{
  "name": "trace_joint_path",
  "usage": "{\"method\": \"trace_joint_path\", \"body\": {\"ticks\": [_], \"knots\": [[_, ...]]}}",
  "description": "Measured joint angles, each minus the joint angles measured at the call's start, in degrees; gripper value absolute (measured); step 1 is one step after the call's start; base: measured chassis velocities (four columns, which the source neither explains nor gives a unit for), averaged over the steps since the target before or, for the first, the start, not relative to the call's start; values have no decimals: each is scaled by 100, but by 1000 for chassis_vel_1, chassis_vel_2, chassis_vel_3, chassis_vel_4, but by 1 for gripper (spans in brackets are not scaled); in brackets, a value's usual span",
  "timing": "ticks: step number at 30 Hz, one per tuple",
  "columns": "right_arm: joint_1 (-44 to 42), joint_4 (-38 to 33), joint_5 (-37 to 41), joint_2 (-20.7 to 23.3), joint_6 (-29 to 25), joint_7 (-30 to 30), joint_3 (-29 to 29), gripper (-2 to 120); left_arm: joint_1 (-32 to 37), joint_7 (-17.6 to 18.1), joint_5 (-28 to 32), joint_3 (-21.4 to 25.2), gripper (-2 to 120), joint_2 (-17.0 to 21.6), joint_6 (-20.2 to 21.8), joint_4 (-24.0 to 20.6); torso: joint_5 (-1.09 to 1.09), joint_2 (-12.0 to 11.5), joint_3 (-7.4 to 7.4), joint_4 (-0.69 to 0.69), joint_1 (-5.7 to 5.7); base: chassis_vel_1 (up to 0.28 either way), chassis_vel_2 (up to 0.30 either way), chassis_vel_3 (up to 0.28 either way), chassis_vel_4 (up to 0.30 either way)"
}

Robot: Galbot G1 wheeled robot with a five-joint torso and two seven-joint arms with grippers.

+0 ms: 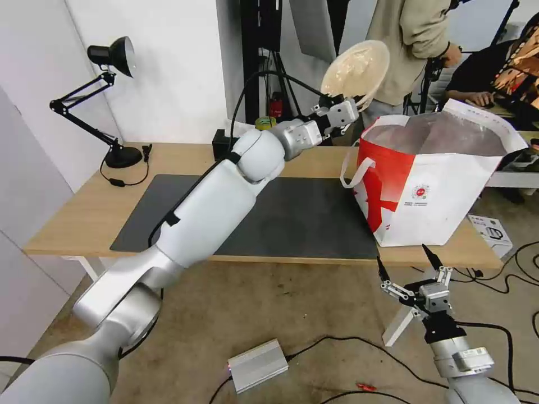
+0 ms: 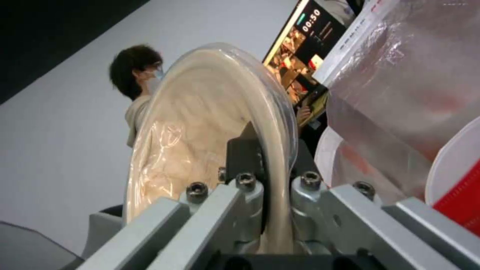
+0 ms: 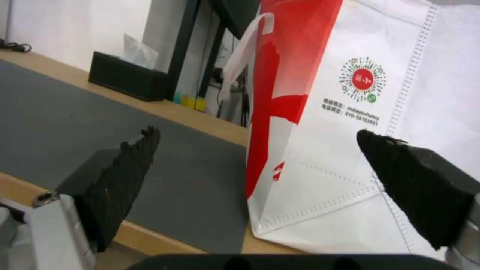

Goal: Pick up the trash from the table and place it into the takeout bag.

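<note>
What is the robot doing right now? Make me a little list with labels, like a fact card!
Left gripper: shut on the rim of the beige bowl, held tilted on edge in the air beside the bag's opening
Right gripper: open, holding nothing, low in front of the table's near edge
Takeout bag: upright and open on the table, at its right end
Mat: dark grey, under the bag's left part
Desk lamp: far left corner
Tissue box: back edge of table
</note>
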State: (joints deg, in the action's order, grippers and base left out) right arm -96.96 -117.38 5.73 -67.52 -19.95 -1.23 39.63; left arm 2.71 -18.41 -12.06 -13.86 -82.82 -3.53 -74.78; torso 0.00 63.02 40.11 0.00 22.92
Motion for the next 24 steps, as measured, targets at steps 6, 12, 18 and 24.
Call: {"method": "trace_joint_path", "body": {"ticks": [6, 12, 18, 24], "knots": [[0, 0, 0, 0, 0, 0, 0, 100, -167, 7, -95, -37, 1, -184, -79, 234, 0, 0, 0, 0, 0, 0, 0, 0, 0], [0, 0, 0, 0, 0, 0, 0, 100, -518, 17, -241, -135, 1, -496, -279, 704, 0, 0, 0, 0, 0, 0, 0, 0, 0], [0, 0, 0, 0, 0, 0, 0, 100, -736, 23, -422, -240, 1, -766, -499, 1123, 0, 0, 0, 0, 0, 0, 0, 0, 0], [0, 0, 0, 0, 0, 0, 0, 100, -858, 80, -572, -354, 1, -865, -630, 1372, 0, 0, 0, -1, 0, 0, 0, 0, 0]]}}
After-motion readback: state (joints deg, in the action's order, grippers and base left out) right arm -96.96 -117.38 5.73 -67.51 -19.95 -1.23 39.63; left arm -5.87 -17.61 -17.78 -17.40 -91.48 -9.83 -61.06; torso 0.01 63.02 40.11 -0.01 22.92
